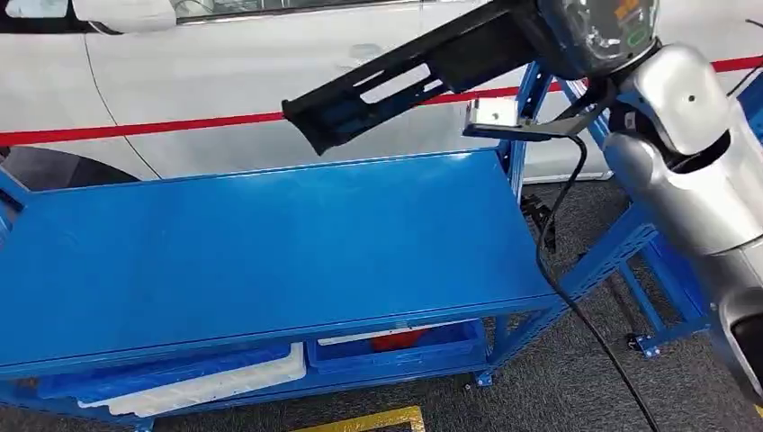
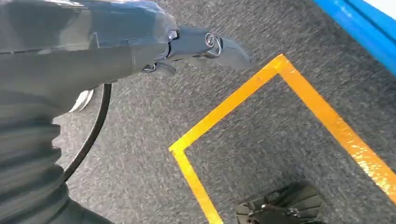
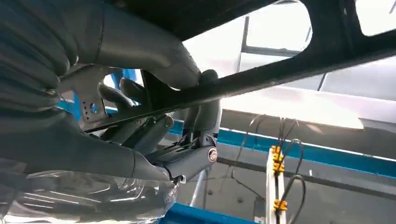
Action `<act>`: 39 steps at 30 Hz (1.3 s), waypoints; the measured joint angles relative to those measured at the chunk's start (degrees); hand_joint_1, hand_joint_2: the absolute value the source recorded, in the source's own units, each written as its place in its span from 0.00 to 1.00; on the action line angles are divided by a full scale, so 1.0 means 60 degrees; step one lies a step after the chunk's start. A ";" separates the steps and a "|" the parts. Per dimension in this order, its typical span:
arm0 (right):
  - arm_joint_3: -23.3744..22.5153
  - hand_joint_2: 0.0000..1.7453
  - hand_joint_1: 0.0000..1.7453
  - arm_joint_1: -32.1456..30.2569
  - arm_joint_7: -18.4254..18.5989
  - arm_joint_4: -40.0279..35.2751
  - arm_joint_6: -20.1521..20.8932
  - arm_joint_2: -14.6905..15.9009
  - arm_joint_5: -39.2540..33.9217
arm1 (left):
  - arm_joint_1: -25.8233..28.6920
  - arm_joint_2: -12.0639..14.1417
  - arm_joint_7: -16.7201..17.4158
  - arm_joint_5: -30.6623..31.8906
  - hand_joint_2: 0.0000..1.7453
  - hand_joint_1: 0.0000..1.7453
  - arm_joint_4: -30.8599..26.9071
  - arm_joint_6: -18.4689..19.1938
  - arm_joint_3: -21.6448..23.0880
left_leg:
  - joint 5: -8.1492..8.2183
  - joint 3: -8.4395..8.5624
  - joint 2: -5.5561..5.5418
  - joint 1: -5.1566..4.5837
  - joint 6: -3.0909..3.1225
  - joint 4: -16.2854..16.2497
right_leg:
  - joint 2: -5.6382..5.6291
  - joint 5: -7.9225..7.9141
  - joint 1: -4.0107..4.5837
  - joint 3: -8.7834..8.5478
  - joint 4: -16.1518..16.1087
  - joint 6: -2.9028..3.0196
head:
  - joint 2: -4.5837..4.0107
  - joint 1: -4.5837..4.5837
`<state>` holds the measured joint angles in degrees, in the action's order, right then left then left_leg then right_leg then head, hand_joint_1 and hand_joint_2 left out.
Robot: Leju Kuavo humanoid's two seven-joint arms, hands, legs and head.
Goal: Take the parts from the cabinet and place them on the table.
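Right hand (image 3: 140, 116): black part (image 1: 405, 81) slanting up-right.

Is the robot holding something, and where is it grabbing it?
Yes, the right hand grips the long black part by its thin edge at one end. The left hand holds nothing.

One black part (image 1: 396, 85), one blue table (image 1: 270, 252).

Black part (image 3: 280, 74) hides right robot hand's (image 3: 154, 116) fingertips.
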<state>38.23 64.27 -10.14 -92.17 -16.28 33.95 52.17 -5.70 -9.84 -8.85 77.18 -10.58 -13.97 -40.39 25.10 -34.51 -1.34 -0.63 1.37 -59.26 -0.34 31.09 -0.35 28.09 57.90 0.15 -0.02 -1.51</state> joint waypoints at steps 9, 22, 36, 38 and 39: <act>0.0069 1.00 1.00 0.0185 -0.0150 -0.0211 0.0343 0.0375 -0.0980 | -0.0030 0.0084 0.0109 0.0033 1.00 0.00 0.0000 0.0248 -0.0015 | -0.0002 0.0001 0.0000 -0.0005 0.0002 0.0001 | -0.0001 -0.0001 0.0003 -0.0003 0.0000 -0.0003 | 0.0000 0.0000; 0.1071 1.00 1.00 0.0117 -0.0729 -0.1775 0.1541 0.1392 -0.4262 | -0.0172 0.0135 0.0167 0.0077 1.00 0.00 0.0000 0.0423 -0.0036 | -0.0004 0.0000 -0.0001 -0.0013 0.0012 -0.0001 | 0.0000 -0.0006 -0.0003 0.0004 -0.0004 -0.0012 | 0.0000 0.0000; -0.0471 1.00 1.00 -0.5928 -0.1060 -0.4162 0.0426 0.2419 -0.1852 | -0.0635 0.0029 0.0605 0.0448 1.00 0.00 0.0000 0.0809 0.0029 | 0.0003 0.0008 -0.0023 0.0011 0.0018 0.0004 | 0.0028 -0.0005 0.0026 -0.0034 -0.0043 -0.0020 | 0.0000 0.0000; -0.0949 1.00 1.00 -0.6717 -0.1089 -0.4458 0.0437 0.2411 -0.1313 | -0.0700 0.0000 0.0670 0.0547 1.00 0.00 0.0000 0.0867 0.0073 | 0.0005 0.0005 -0.0029 0.0010 0.0021 0.0004 | 0.0037 -0.0004 0.0026 -0.0036 -0.0044 -0.0020 | 0.0000 0.0000; -0.1196 1.00 1.00 -0.7143 -0.1140 -0.4597 0.0430 0.2393 -0.1026 | -0.0736 -0.0026 0.0699 0.0583 1.00 0.00 0.0000 0.0889 0.0084 | 0.0005 0.0002 -0.0031 0.0010 0.0021 0.0005 | 0.0039 -0.0004 0.0027 -0.0034 -0.0044 -0.0020 | 0.0000 0.0000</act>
<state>31.05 21.41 -16.98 -119.76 -13.70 48.30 46.02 -10.12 -9.99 -4.65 80.67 -10.58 -8.63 -39.89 25.13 -34.49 -1.52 -0.57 1.50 -59.23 -0.11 31.07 -0.19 27.89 57.63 0.03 -0.02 -1.51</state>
